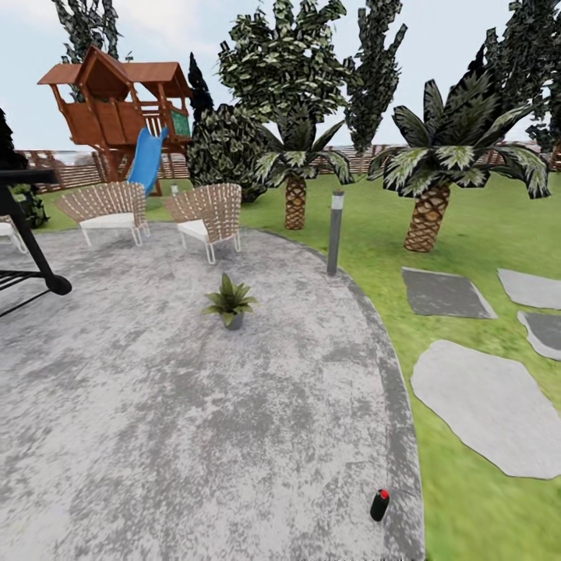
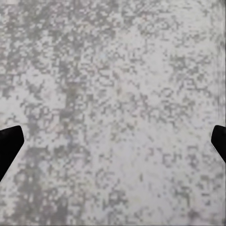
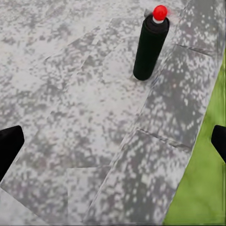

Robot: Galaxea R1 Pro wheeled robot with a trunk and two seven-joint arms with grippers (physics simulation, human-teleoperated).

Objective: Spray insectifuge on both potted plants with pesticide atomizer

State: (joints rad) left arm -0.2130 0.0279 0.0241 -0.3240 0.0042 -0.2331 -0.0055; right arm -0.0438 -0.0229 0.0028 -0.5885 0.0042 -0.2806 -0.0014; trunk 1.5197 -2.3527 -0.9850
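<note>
Pesticide atomizer (image 3: 150, 47) stands upright near the patio (image 1: 195, 436) edge; one potted plant (image 1: 229, 300) mid-patio; both hands spread wide, empty

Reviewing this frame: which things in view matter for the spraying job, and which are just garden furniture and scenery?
Part of the job: pesticide atomizer, dark with a red top, standing near the patio edge; one potted plant on the patio.

Just there: wicker chairs, bollard lamp, palm trees, playhouse, stepping stones.
</note>
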